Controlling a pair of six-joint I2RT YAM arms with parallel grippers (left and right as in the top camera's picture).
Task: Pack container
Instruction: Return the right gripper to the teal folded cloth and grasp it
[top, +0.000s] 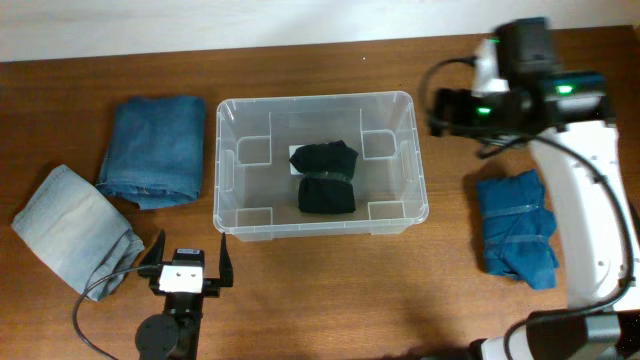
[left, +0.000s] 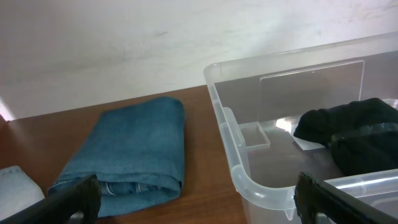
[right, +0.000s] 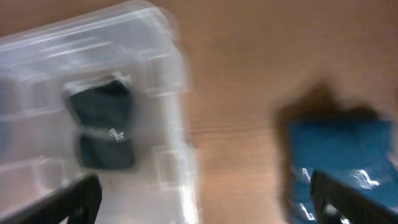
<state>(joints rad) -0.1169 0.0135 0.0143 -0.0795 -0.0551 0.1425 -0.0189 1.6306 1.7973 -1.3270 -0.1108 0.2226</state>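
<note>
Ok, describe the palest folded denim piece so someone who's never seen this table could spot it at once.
Start at the clear container in the middle of the wooden table; two folded denim pieces lie on its left. Take the farther one, lying aslant, away from the container. It is washed-out grey-blue, while its neighbour is mid-blue.

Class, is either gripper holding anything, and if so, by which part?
Nothing is held. The left gripper is open near the container; the right gripper is also open, with nothing between its fingers.
</note>
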